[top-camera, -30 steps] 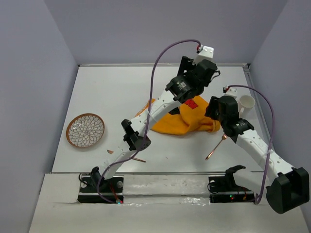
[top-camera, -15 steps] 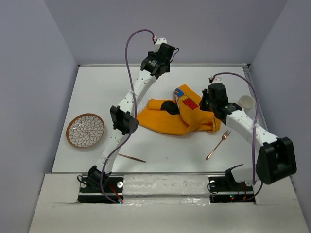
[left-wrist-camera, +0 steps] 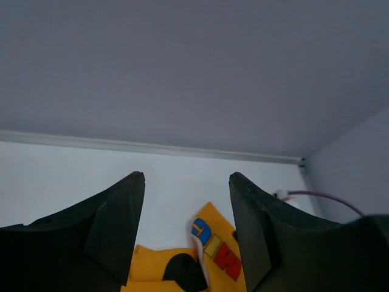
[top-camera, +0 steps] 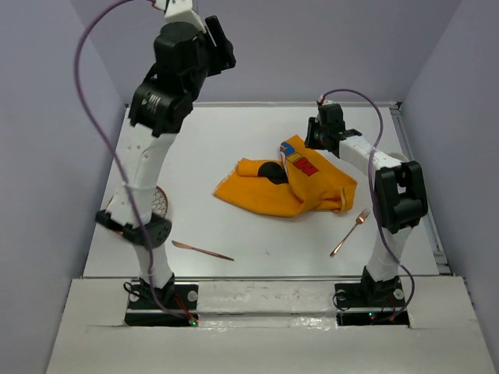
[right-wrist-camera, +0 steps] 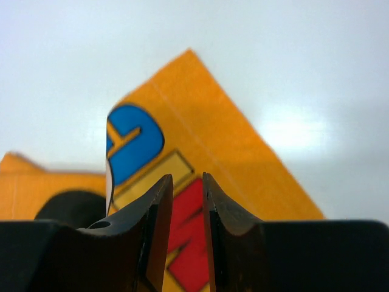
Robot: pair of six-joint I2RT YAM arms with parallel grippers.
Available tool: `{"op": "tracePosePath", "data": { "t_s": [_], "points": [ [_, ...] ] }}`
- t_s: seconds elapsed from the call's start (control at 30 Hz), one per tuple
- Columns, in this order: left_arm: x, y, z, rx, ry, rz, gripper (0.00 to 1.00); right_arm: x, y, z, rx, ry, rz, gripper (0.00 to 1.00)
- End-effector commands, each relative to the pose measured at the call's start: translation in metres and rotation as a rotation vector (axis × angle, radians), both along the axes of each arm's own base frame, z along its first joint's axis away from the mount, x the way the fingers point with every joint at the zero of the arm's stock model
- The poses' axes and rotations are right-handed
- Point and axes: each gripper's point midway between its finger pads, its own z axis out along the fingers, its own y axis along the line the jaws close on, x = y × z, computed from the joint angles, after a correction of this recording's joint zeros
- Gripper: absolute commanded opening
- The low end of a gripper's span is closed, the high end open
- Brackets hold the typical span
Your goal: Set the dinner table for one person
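The dinner table (top-camera: pixel 203 148) is a large white top. An orange Mickey Mouse cloth mat (top-camera: pixel 284 185) lies crumpled at its middle, one corner with coloured letters (right-wrist-camera: pixel 182 140) turned up. My right gripper (top-camera: pixel 312 135) hovers just over that far corner, its jaws (right-wrist-camera: pixel 185 177) a narrow gap apart with only the mat's print showing through. My left gripper (top-camera: pixel 221 48) is lifted high above the far left of the table, open and empty (left-wrist-camera: pixel 187 182), looking out at the far wall.
A patterned plate (top-camera: pixel 161 204) peeks out behind the left arm at the left. A copper knife (top-camera: pixel 201 249) lies near the front left and a copper fork (top-camera: pixel 348 232) near the front right. Grey walls enclose the table on three sides.
The left arm has swung up and leftward, away from the mat, and now hides most of the plate. The right gripper moved back to the mat's far corner, jaws narrower than before.
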Motion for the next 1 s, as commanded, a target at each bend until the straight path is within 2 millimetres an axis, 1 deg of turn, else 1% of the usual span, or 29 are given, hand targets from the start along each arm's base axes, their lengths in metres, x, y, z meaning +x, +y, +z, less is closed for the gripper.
{"op": "tracePosePath", "data": {
  "t_s": [0.0, 0.03, 0.07, 0.1, 0.13, 0.17, 0.2, 0.23, 0.27, 0.3, 0.33, 0.37, 0.4, 0.43, 0.47, 0.5, 0.53, 0.57, 0.6, 0.63, 0.7, 0.73, 0.77, 0.8, 0.83, 0.87, 0.9, 0.93, 0.97],
  "points": [
    [-0.025, -0.057, -0.102, 0.104, 0.174, -0.107, 0.69, 0.052, 0.015, 0.01, 0.022, -0.065, 0.03, 0.33],
    [-0.039, -0.067, -0.06, -0.047, 0.016, -0.183, 0.69, 0.058, 0.017, 0.005, 0.022, -0.056, 0.03, 0.34],
    [-0.044, -0.07, -0.073, -0.111, -0.003, -0.225, 0.68, 0.064, 0.019, 0.002, 0.024, -0.053, 0.029, 0.36],
    [-0.044, -0.054, -0.144, -0.123, 0.088, -0.208, 0.65, 0.076, 0.022, -0.006, 0.02, -0.051, 0.031, 0.39],
    [-0.062, -0.038, -0.08, -0.297, -0.117, -0.221, 0.64, 0.08, 0.02, -0.012, 0.004, -0.038, 0.026, 0.42],
    [-0.064, -0.023, -0.112, -0.299, -0.098, -0.191, 0.64, 0.09, 0.021, -0.004, -0.004, -0.061, 0.028, 0.47],
    [-0.071, -0.017, -0.104, -0.314, -0.129, -0.186, 0.65, 0.094, 0.021, -0.009, -0.015, -0.055, 0.027, 0.5],
    [-0.075, -0.011, -0.106, -0.291, -0.125, -0.169, 0.66, 0.097, 0.021, -0.027, -0.03, -0.018, 0.026, 0.51],
    [-0.075, -0.011, -0.115, -0.275, -0.101, -0.168, 0.67, 0.1, 0.021, -0.03, -0.033, -0.015, 0.026, 0.53],
    [-0.074, -0.013, -0.135, -0.255, -0.062, -0.175, 0.68, 0.104, 0.023, -0.031, -0.03, -0.014, 0.027, 0.57],
    [-0.072, -0.015, -0.15, -0.243, -0.032, -0.175, 0.69, 0.113, 0.026, -0.022, -0.018, -0.038, 0.028, 0.59],
    [-0.07, -0.017, -0.162, -0.24, -0.012, -0.173, 0.69, 0.113, 0.028, -0.038, -0.02, -0.001, 0.033, 0.6],
    [-0.068, -0.018, -0.175, -0.232, 0.013, -0.169, 0.7, 0.115, 0.027, -0.043, -0.026, 0.009, 0.026, 0.6],
    [-0.064, -0.021, -0.202, -0.211, 0.061, -0.163, 0.7, 0.119, 0.025, -0.04, -0.036, 0.009, 0.015, 0.61],
    [-0.062, -0.021, -0.216, -0.2, 0.084, -0.157, 0.71, 0.12, 0.025, -0.044, -0.045, 0.02, 0.011, 0.61],
    [-0.06, -0.021, -0.235, -0.182, 0.121, -0.145, 0.72, 0.12, 0.023, -0.059, -0.058, 0.047, 0.009, 0.61],
    [-0.055, -0.022, -0.258, -0.162, 0.162, -0.132, 0.72, 0.118, 0.027, -0.065, -0.069, 0.058, 0.012, 0.61],
    [-0.052, -0.022, -0.268, -0.151, 0.173, -0.117, 0.72, 0.12, 0.024, -0.066, -0.088, 0.06, 0.002, 0.6],
    [-0.048, -0.022, -0.293, -0.123, 0.218, -0.103, 0.72, 0.115, 0.028, -0.079, -0.109, 0.092, 0.006, 0.57],
    [-0.046, -0.021, -0.306, -0.103, 0.241, -0.091, 0.72, 0.118, 0.028, -0.08, -0.11, 0.089, 0.008, 0.56],
    [-0.04, -0.019, -0.324, -0.076, 0.259, -0.065, 0.72, 0.113, 0.027, -0.087, -0.153, 0.107, -0.002, 0.54],
    [-0.036, -0.019, -0.342, -0.045, 0.289, -0.053, 0.72, 0.107, 0.028, -0.093, -0.175, 0.121, -0.007, 0.52],
    [-0.033, -0.02, -0.349, -0.031, 0.3, -0.05, 0.72, 0.108, 0.025, -0.09, -0.182, 0.115, -0.02, 0.52],
    [-0.03, -0.022, -0.361, -0.007, 0.323, -0.052, 0.72, 0.103, 0.026, -0.093, -0.202, 0.119, -0.029, 0.52],
    [-0.028, -0.023, -0.367, 0.006, 0.332, -0.052, 0.72, 0.101, 0.025, -0.094, -0.203, 0.125, -0.03, 0.52],
    [-0.027, -0.022, -0.372, 0.028, 0.339, -0.038, 0.72, 0.099, 0.023, -0.097, -0.209, 0.134, -0.039, 0.47],
    [-0.025, -0.022, -0.377, 0.046, 0.347, -0.032, 0.72, 0.099, 0.023, -0.095, -0.208, 0.13, -0.044, 0.47],
    [-0.022, -0.024, -0.377, 0.054, 0.348, -0.033, 0.72, 0.096, 0.022, -0.1, -0.21, 0.141, -0.048, 0.42],
    [-0.022, -0.028, -0.387, 0.067, 0.37, -0.049, 0.72, 0.096, 0.021, -0.099, -0.206, 0.138, -0.054, 0.41]
  ]
}}
